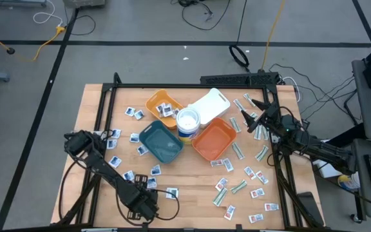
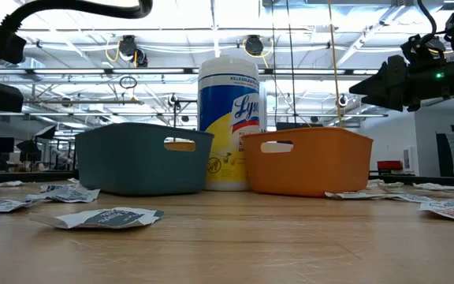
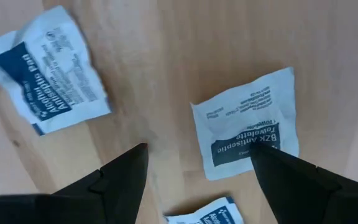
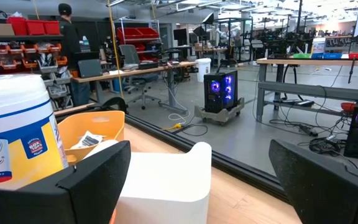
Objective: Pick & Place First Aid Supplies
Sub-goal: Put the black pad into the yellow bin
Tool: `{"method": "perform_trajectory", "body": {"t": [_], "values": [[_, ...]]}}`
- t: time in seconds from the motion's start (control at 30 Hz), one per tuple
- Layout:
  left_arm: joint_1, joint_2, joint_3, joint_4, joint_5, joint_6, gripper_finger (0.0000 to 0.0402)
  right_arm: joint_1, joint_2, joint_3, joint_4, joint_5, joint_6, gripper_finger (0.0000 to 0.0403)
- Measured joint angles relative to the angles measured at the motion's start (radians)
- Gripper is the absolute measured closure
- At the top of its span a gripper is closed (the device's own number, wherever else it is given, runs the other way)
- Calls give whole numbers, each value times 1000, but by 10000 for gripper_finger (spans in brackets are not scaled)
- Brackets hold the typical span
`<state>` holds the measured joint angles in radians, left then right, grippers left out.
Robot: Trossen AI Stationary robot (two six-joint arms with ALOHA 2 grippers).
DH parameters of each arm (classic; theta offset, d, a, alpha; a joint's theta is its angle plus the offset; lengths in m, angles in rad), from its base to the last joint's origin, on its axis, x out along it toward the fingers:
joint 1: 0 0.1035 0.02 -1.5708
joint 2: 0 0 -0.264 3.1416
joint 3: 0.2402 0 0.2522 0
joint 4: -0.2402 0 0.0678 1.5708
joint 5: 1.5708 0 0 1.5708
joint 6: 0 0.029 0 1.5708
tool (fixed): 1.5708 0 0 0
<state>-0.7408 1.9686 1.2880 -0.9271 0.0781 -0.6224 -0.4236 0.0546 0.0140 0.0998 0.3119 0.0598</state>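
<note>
Wooden table (image 1: 192,177): first aid packets (image 1: 255,174) lie scattered around the central wipes tub (image 1: 187,122). Left gripper (image 3: 194,177), fingers spread, hovers over an antiseptic towelette packet (image 3: 246,129). Right gripper (image 4: 197,180), spread, empty, beside the tub. Workshop benches (image 4: 303,62) beyond.

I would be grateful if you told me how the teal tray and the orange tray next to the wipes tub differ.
The teal tray is blue-green; the orange tray is bright orange. The teal tray sits on the left arm's side of the wipes tub, the orange tray on the right arm's side. From above, neither shows a packet inside. Both are rectangular plastic trays with a handle slot, standing upright on the wooden table.
</note>
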Motion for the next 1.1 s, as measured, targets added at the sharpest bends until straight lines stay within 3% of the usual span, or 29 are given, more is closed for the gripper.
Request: {"method": "perform_trajectory", "body": {"t": [0.1,0.37,0.43,0.63,1.1], "values": [[5,0,-1,6,11,0,162,0,0,0,0,0,0,26],[7,0,-1,4,7,-15,356,0,0,0,0,0,0,26],[7,0,-1,5,6,-26,388,0,0,0,0,0,0,26],[18,-37,-5,-4,2,-42,397,0,0,0,0,0,0,26],[128,-365,-3,-179,-21,-80,400,0,0,0,0,0,0,26]]}}
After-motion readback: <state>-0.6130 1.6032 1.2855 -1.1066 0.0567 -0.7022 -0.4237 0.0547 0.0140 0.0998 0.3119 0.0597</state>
